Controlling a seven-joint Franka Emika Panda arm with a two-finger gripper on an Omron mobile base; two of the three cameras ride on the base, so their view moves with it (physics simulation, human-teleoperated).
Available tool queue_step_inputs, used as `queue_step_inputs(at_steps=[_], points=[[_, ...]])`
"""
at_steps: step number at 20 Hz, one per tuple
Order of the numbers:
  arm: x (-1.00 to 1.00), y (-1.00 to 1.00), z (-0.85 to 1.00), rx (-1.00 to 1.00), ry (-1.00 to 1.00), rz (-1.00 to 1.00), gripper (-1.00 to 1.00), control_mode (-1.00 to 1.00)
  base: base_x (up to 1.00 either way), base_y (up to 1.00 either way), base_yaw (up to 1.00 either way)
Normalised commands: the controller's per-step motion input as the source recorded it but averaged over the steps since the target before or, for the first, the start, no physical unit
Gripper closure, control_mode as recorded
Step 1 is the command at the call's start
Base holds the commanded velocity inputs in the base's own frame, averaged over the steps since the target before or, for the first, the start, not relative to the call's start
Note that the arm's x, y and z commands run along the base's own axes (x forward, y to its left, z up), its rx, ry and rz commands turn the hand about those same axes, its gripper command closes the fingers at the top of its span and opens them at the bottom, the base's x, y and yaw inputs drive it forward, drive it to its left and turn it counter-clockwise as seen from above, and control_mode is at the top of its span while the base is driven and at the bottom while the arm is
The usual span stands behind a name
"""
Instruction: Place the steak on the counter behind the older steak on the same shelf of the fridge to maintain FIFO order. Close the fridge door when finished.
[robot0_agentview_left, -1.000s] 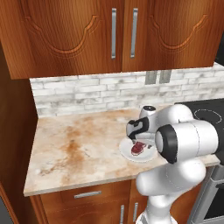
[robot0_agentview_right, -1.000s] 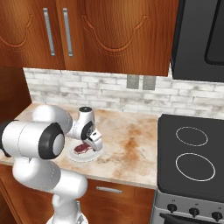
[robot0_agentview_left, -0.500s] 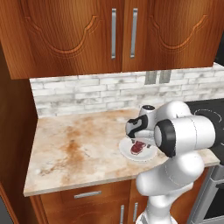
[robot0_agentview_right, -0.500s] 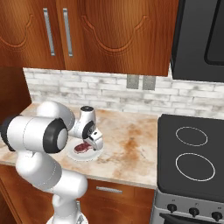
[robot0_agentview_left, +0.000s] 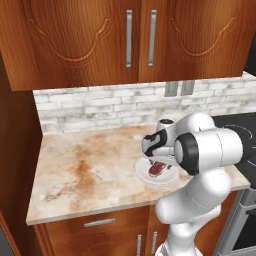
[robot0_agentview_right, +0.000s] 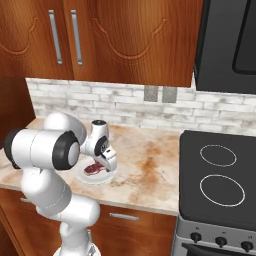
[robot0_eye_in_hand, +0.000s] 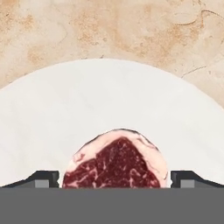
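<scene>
The steak (robot0_eye_in_hand: 117, 164), red with a pale fat rim, lies on a white plate (robot0_eye_in_hand: 109, 100) on the beige marbled counter (robot0_agentview_left: 85, 160). In the left base view the steak (robot0_agentview_left: 156, 168) sits on the plate (robot0_agentview_left: 167, 177) near the counter's front right. My gripper (robot0_agentview_left: 156, 161) points straight down just over it. In the hand view the gripper (robot0_eye_in_hand: 114, 179) is open, with one of its dark fingertips (robot0_eye_in_hand: 41, 178) on each side of the steak, not touching it. The right base view shows the gripper (robot0_agentview_right: 98, 164) above the steak (robot0_agentview_right: 92, 169) and plate (robot0_agentview_right: 102, 179).
A black cooktop (robot0_agentview_right: 220, 175) adjoins the counter on the right, under a dark appliance (robot0_agentview_right: 227, 45). Brown wall cabinets (robot0_agentview_left: 135, 40) hang above a pale brick backsplash (robot0_agentview_left: 100, 107). A tall wooden panel (robot0_agentview_left: 15, 165) bounds the counter on the left.
The arm's elbow has swung slightly to the left in the left base view, while the hand stays over the plate. The steak and plate have not moved.
</scene>
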Motion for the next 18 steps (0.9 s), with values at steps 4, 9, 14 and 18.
queue_step_inputs(at_steps=[4, 9, 14, 18], points=[[-0.01, 0.39, -0.44, 0.00, -0.02, 0.00, 1.00, -1.00, 0.00, 0.00, 0.00], [0.00, 0.10, -0.14, -0.01, 0.02, 0.01, 1.00, -1.00, 0.00, 0.00, 0.00], [-0.15, 0.00, 0.02, 0.00, -0.05, 0.00, 1.00, -1.00, 0.00, 0.00, 0.00], [-0.49, 0.00, 0.33, 0.00, -0.16, -0.01, 1.00, -1.00, 0.00, 0.00, 0.00]])
